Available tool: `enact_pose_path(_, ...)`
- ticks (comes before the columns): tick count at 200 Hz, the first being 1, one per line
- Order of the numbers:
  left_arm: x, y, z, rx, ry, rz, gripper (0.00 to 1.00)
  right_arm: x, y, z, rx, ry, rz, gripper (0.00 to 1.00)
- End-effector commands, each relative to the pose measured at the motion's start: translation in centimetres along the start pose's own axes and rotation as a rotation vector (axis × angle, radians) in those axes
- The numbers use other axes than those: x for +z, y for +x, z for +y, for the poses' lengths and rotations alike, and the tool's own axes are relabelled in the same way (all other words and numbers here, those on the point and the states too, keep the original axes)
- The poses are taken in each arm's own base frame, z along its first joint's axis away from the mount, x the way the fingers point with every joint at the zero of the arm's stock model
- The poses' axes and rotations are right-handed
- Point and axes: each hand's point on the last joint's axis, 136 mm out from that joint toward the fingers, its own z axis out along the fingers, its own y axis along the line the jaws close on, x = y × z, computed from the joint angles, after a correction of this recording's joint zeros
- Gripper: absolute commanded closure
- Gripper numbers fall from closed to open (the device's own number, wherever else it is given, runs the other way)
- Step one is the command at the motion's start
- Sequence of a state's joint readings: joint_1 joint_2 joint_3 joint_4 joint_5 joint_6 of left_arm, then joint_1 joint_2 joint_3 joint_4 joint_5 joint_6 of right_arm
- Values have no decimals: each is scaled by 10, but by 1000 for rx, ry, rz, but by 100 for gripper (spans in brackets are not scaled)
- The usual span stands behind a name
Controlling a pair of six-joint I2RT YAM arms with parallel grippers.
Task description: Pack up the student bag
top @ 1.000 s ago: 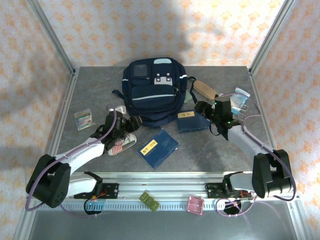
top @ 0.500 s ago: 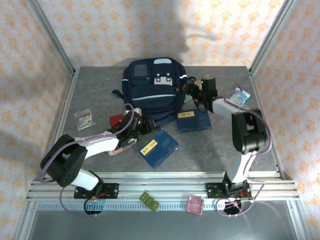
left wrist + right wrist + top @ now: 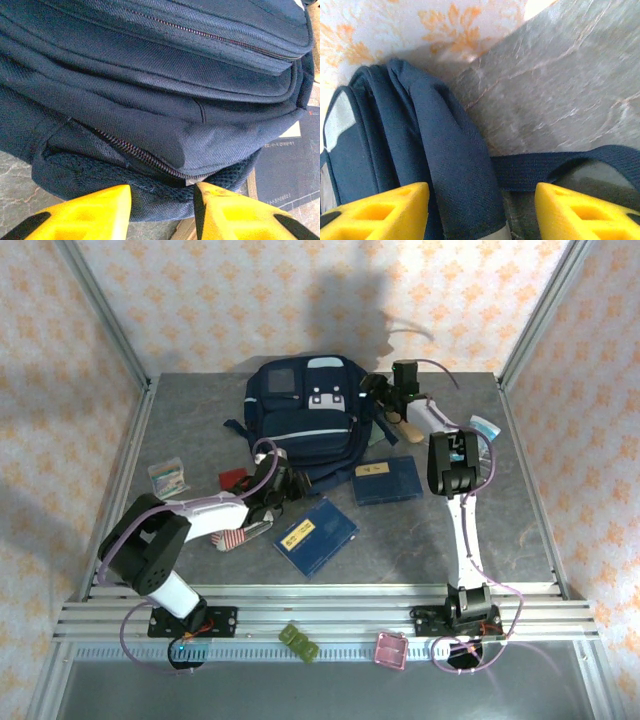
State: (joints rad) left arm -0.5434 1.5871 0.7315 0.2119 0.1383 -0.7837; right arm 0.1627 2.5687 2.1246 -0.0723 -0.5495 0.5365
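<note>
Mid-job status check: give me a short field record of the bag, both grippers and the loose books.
student bag: lying on the table, far centre
left gripper: jaws astride the bag's near bottom edge; grip unclear
right gripper: jaws open, around a fold at the bag's far right side
near book: on the table, unpacked
far book: by the bag's near right corner, unpacked
</note>
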Motion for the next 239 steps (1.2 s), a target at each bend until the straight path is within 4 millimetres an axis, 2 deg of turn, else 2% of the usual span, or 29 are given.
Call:
enact_pose_path(1,4,-3,10,15,-57,-7,62,-2,16,25,-31,-73,85,62)
enact_pose_path(5,5,-3,11,12,-61,-6,63,-3,18,27,-32,-80,95,73)
enact_pose_path(7,5,-3,12,10,-64,-6,64,-4,18,27,-32,-83,95,74)
enact_pose_path(8,5,-4,13,9,-65,-8,64,-4,19,28,-33,-86,101,82)
enact_pose_path(11,6,-4,15,5,-71,-9,65,-5,19,29,-33,-89,106,90)
enact_pose_path(17,6,-6,18,-4,-81,-12,65,-9,18,32,-36,-92,109,100)
enact_pose_path(28,8,-8,26,-20,-103,-15,68,-22,14,41,-44,-94,92,100)
enact_pose_path(41,8,-14,39,-45,-145,-27,71,-47,7,57,-44,-126,51,100)
enact_pose_path(46,9,-16,44,-53,-159,-30,72,-61,2,70,-46,-154,26,100)
enact_pose_path(64,10,-27,64,-73,-234,-51,72,-105,-5,95,-9,-200,-33,100)
enact_pose_path(72,11,-33,75,-83,-278,-57,72,-125,-5,101,19,-208,-60,100)
enact_pose_path(86,14,-45,89,-101,-338,-60,72,-156,-1,116,67,-264,-101,100)
enact_pose_path(110,24,-79,95,-72,-386,-100,70,-191,22,135,131,-319,-89,100)
enact_pose_path(139,43,-127,93,-33,-393,-131,70,-216,52,156,149,-323,-74,100)
enact_pose_path(143,42,-139,88,-31,-381,-148,70,-219,55,159,158,-331,-72,100)
enact_pose_path(149,52,-142,94,-28,-397,-135,70,-223,61,164,170,-349,-69,100)
enact_pose_path(161,57,-162,90,-12,-396,-157,70,-232,72,173,189,-382,-62,100)
enact_pose_path(180,56,-183,81,21,-399,-167,68,-240,80,171,206,-364,-85,100)
enact_pose_path(203,35,-191,60,27,-309,-215,62,-245,82,157,279,-345,-128,100)
enact_pose_path(207,22,-198,49,28,-274,-246,60,-245,82,154,298,-344,-134,100)
enact_pose_path(239,-32,-193,18,12,-117,-296,48,-252,77,144,399,-334,-205,100)
